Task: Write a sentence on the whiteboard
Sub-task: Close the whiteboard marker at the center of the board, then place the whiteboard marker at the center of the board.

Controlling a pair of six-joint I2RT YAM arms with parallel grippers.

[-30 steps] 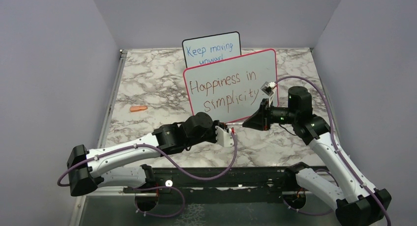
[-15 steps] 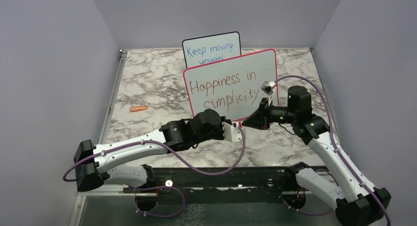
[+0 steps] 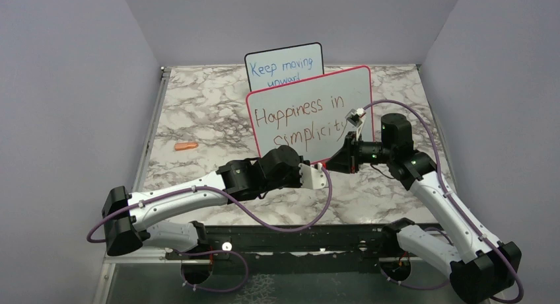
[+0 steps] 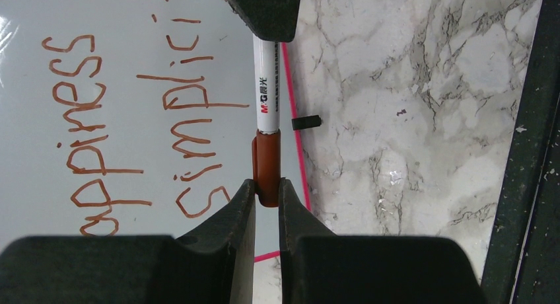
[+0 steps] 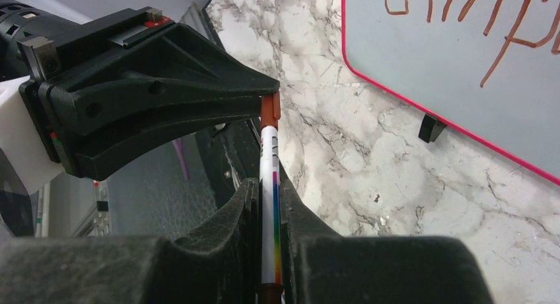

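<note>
The whiteboard with a pink-red frame stands upright at mid-table. The sentence on it reads "Happiness in simplicity" in brownish-red, in two lines. It also shows in the left wrist view. In front of the middle of the board's lower edge the two grippers face each other. My right gripper is shut on the white barrel of a marker. My left gripper is shut on the marker's brown-red cap, which sits on the barrel's end. The marker's barrel spans a gap between the two grippers.
A smaller black-framed board with blue writing stands behind the whiteboard. A small orange object lies on the marble table at the left. The whiteboard's black foot rests beside the marker. Grey walls enclose three sides.
My left arm has moved a little right with its gripper already shut on the marker's cap end. My right gripper has shifted a little left with the marker.
</note>
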